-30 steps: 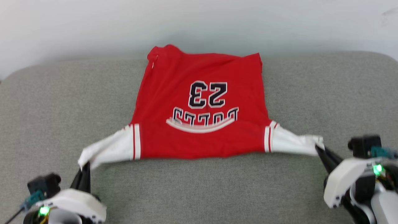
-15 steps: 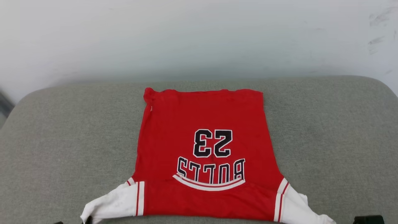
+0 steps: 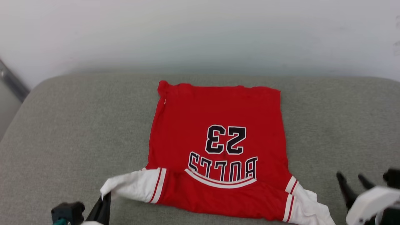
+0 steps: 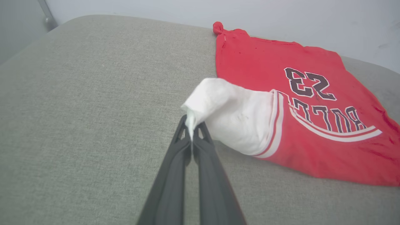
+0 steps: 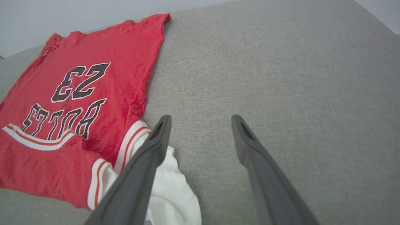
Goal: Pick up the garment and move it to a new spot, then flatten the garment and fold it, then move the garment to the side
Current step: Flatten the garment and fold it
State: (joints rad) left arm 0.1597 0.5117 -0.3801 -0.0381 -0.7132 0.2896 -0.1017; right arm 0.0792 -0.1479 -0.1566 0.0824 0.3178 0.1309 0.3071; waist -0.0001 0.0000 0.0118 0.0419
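Two grippers work at the near edge of the grey cushion (image 3: 78,125), and we find them in different states. Our left gripper (image 4: 191,125) has its fingers pressed together on the tip of the left sleeve (image 4: 234,118), a white sleeve that bunches and rises a little off the cushion at the pinch. Our right gripper (image 5: 201,120) has its fingers spread wide with nothing between them, over bare cushion. The right sleeve (image 5: 168,193) lies crumpled on the cushion just beside it. One finger crosses in front of that sleeve in the right wrist view, and we cannot tell whether it touches the cloth.

We see the garment (image 3: 218,125) spread on the middle of the cushion, its red body mostly flat. Its hem lies toward the cushion's far edge and its sleeves toward the near edge. The black numerals (image 3: 225,140) face up. A rolled corner of the hem sits at the far left. Beyond the cushion's far edge stands a pale wall (image 3: 200,31).
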